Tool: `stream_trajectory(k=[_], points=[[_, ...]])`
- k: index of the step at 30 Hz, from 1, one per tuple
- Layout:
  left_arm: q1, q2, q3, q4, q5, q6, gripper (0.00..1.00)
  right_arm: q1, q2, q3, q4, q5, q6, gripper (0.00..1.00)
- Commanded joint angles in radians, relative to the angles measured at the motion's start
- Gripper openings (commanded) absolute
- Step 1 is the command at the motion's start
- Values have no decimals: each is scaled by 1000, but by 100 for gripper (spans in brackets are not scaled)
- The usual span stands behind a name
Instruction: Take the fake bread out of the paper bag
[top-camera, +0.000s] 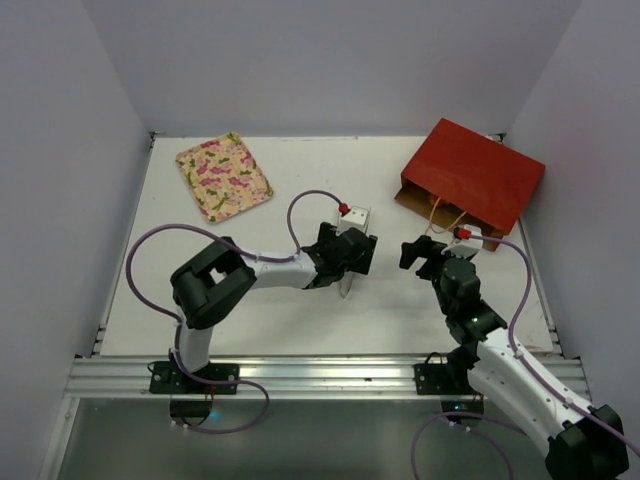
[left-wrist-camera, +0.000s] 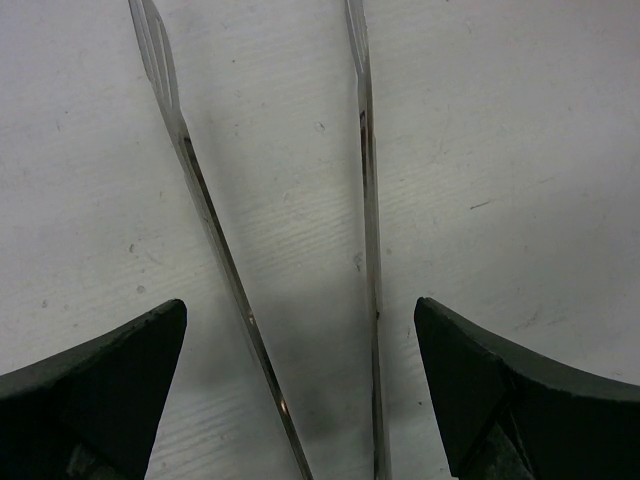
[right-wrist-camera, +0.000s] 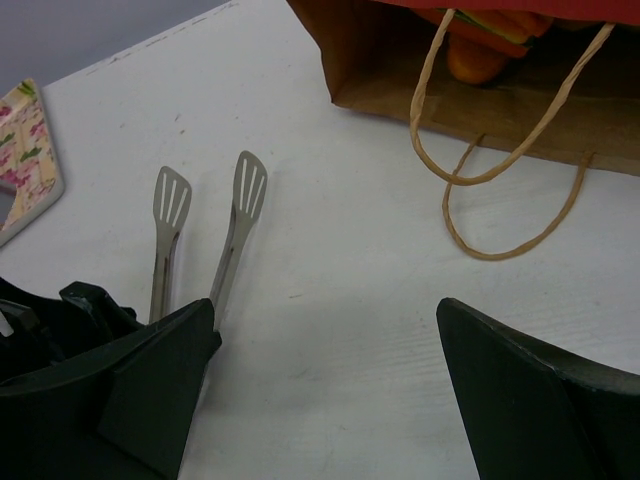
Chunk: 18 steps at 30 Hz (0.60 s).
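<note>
The red paper bag (top-camera: 475, 185) lies flat at the far right of the white surface (top-camera: 330, 325), its mouth facing the right tool (right-wrist-camera: 325, 310), which is spread wide just short of the cord handles (right-wrist-camera: 480, 180). Orange fake bread (right-wrist-camera: 478, 58) shows inside the mouth. The left tool (left-wrist-camera: 300, 305), also spread, straddles metal tongs (right-wrist-camera: 240, 215), well apart from the bag.

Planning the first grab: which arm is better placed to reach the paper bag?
Right. The right gripper, open, faces the paper bag, fake bread visible inside; the left gripper is farther, over the tongs.
</note>
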Motion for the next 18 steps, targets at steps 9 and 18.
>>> stream_trajectory(k=[9,18], points=[[-11,67,53,14,-53,-49,96,1,-23,0,0,39,7,99],[-14,78,72,-9,-49,-54,87,1,-14,3,0,39,9,99]])
